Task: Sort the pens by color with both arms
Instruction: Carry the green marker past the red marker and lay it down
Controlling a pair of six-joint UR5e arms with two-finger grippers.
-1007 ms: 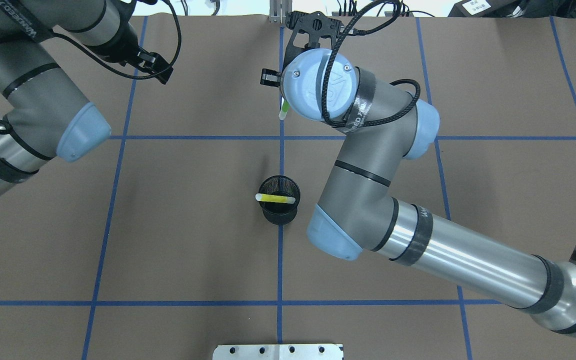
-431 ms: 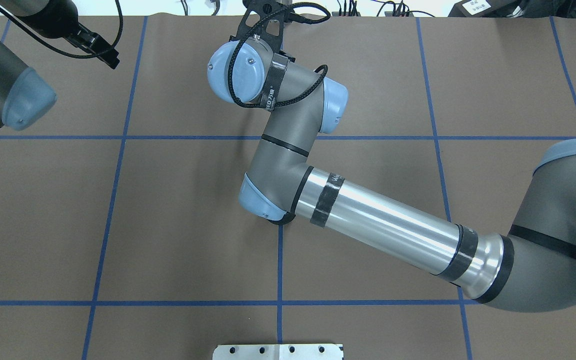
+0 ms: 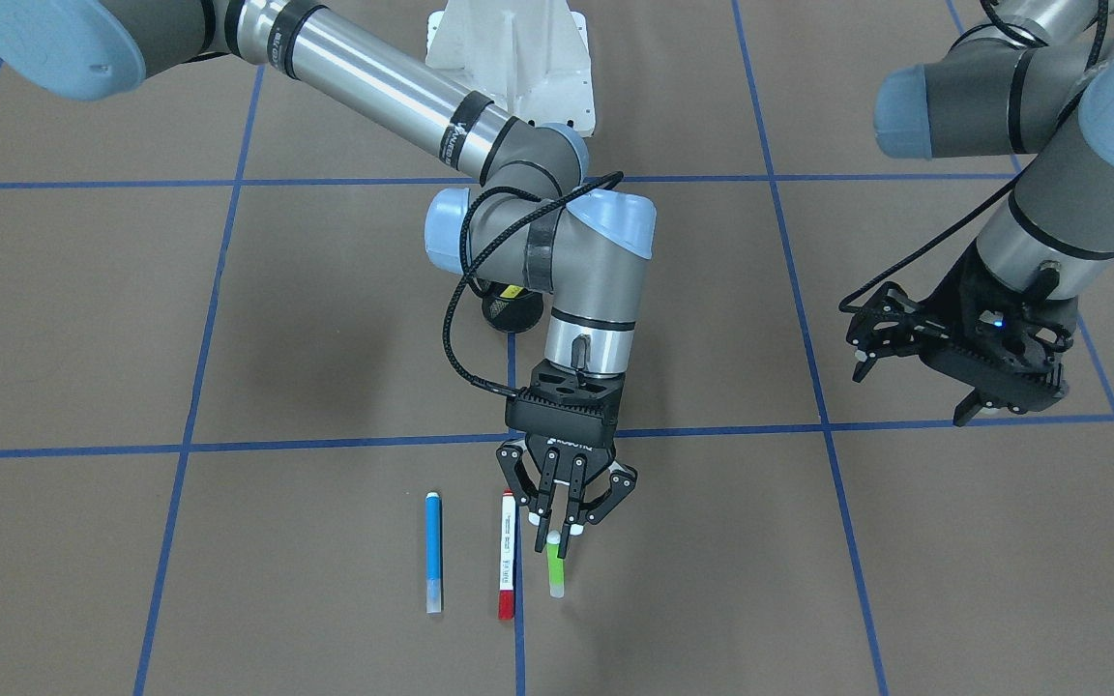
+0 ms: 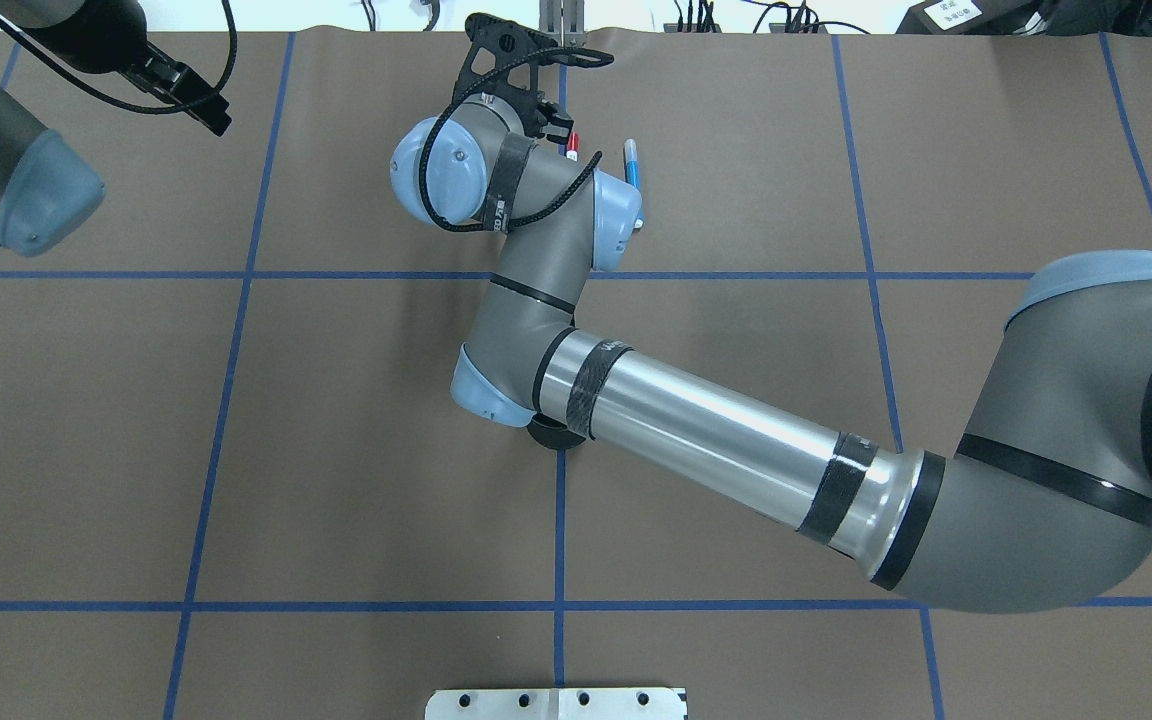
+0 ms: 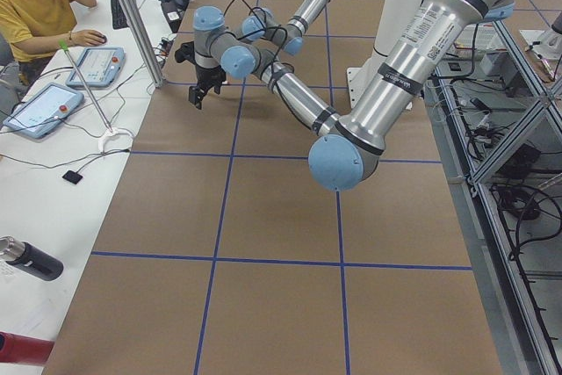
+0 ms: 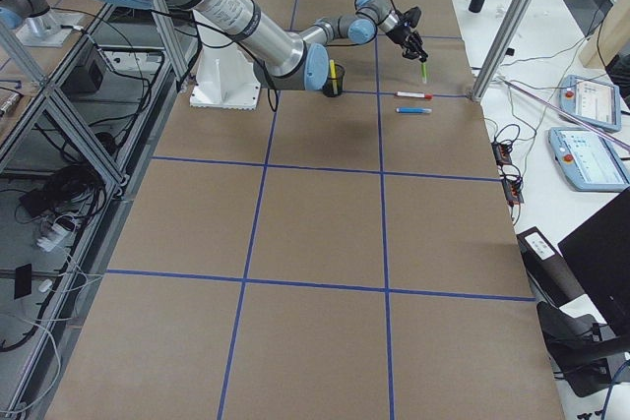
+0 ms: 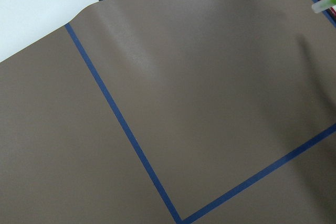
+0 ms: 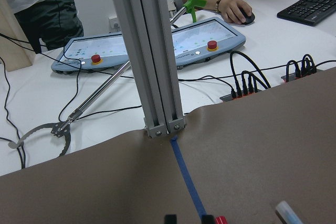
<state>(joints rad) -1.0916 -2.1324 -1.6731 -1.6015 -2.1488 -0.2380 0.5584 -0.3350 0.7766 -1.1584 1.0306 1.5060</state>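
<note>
My right gripper (image 3: 558, 539) is shut on the top end of the lime green pen (image 3: 554, 572), which hangs near upright just over the table by the far edge. The white pen with red cap (image 3: 507, 556) lies right beside it, and the blue pen (image 3: 433, 551) lies a little further along. Both also show in the overhead view: red (image 4: 572, 148), blue (image 4: 632, 165). The yellow pen (image 3: 512, 290) sits in the black mesh cup (image 4: 548, 433), mostly hidden under the right arm. My left gripper (image 3: 987, 391) is open and empty, off to the side.
An aluminium post (image 8: 152, 56) stands at the table's far edge just beyond the right gripper. Operators, tablets and cables (image 8: 247, 80) are on the white desk behind it. The white metal base (image 3: 513, 58) is at the robot's side.
The right arm has swung toward the far edge with the green pen, bringing it beside the red pen, and now covers the cup. The left arm has pulled back to its side.
</note>
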